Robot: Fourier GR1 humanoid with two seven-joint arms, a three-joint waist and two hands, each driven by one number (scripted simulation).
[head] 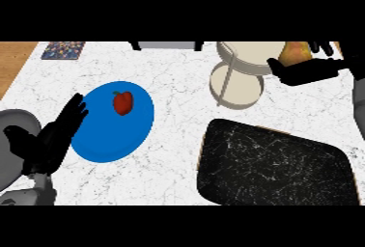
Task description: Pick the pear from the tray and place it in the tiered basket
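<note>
Bright, even light floods the white veined tabletop (178,87); the round blue plate (128,137) at nine o'clock barely shadows it.

A red pepper (123,102) lies on a blue plate (107,142) (a patterned mat (63,50) sits well apart)

We have one view, set at the robot's head and looking steeply down on the bench (178,87), so we see its top almost from above. It faces away from the body. The left hand (53,137) comes in at the lower left, and the right hand (306,72), curled round the pear (294,52), sits by the upper right corner. We stand near enough that the blue plate (107,140), the black tray (278,166) and the tiered basket (239,87) fill most of the view.
</note>
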